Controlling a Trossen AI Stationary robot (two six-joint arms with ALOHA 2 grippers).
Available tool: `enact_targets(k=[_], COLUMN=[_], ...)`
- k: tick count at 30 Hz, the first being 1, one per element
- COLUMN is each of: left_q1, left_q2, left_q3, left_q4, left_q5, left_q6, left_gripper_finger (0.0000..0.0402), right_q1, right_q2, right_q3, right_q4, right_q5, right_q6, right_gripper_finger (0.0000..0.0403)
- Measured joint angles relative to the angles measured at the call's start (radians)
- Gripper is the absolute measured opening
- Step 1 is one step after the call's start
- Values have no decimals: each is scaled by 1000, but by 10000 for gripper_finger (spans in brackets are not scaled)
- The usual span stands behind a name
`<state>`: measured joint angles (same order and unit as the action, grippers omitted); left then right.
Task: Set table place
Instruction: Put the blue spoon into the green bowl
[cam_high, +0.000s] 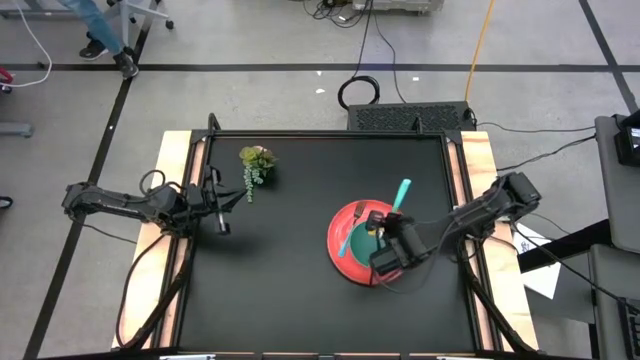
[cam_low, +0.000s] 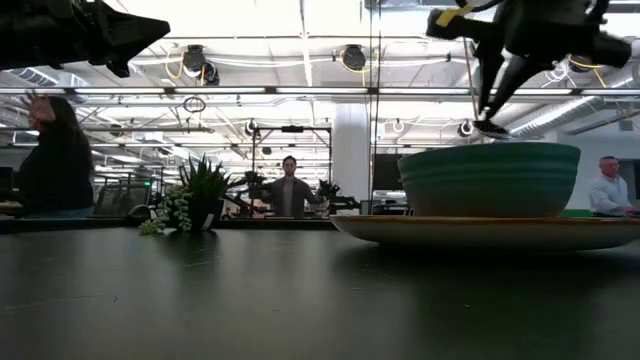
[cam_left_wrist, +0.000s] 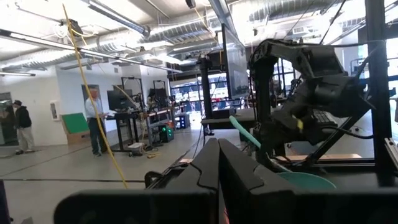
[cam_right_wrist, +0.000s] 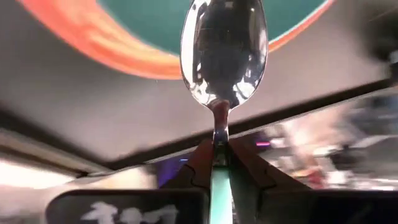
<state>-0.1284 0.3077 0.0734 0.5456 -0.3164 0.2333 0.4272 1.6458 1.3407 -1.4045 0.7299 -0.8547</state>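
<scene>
The right gripper (cam_high: 385, 262) was clamped narrow on the neck of the teal-handled spoon (cam_right_wrist: 222, 56), and the wrist view showed the metal bowl of the spoon sticking out ahead of the fingers, with the teal bowl (cam_low: 490, 179) and red plate (cam_low: 490, 231) right beyond it. So the spoon was hanging over the plate, not yet parked on the worktop (cam_high: 270, 290).

Biggest worry: that grip looked thin, just 2 fingertips pinching a slim neck. A quick swing could let the spoon pivot or slip, and it'd clatter into the bowl or onto the plate rim. The gripper was also just above the bowl's edge in the low view, so dipping too early could clip the bowl and shove it across the plate.

The high view also showed a blue-handled fork (cam_high: 349, 235) resting across the plate close beside the gripper, so a sideways move could knock it off.

The left gripper (cam_high: 222, 226) sat well away from all that, fully closed on nothing, hovering over the worktop near the plant sprig (cam_high: 256, 165). No real risk there unless both arms headed for the plate together.
</scene>
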Motion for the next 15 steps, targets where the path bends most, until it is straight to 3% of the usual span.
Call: enact_targets(k=[4,15], left_q1=[0,0], left_q2=[0,0], left_q3=[0,0], left_q4=[-5,-5], left_q5=[0,0], left_q6=[10,0], left_gripper_finger=[8,8], right_q1=[-22,-33], right_q2=[82,239], right_q3=[105,264], right_q4=[-156,-164], right_q5=[-139,-261], right_q6=[177,350], right_gripper_finger=[19,18])
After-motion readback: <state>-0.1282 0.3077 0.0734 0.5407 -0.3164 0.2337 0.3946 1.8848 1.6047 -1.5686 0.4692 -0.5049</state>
